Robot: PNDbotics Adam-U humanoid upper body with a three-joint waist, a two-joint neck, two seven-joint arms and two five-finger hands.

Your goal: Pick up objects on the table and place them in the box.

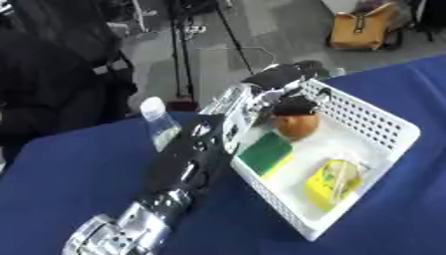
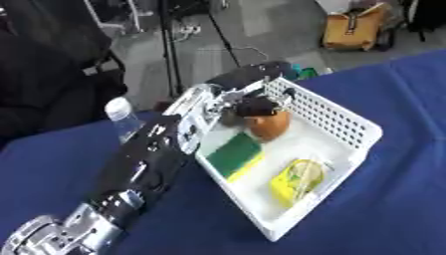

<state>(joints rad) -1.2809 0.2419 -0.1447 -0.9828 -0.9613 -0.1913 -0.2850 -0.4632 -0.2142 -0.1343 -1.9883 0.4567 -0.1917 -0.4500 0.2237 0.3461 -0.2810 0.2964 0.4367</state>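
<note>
Left eye view: left hand reaches into the white box, fingers open over a brown, probably hard, smooth rounded object, best gripped from above.

box white, perforated | table blue | sponge green-yellow | round object orange-brown | packet yellow

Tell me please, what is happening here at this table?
A humanoid robot is putting things into a white perforated plastic basket on a table with a blue cloth. Its left robot hand reaches over the basket's far corner, fingers open over a round orange-brown object inside it. A green and yellow sponge and a yellow packet already lie in the basket. A clear plastic bottle stands on the table beside the arm. The right robot hand is not visible.
</note>
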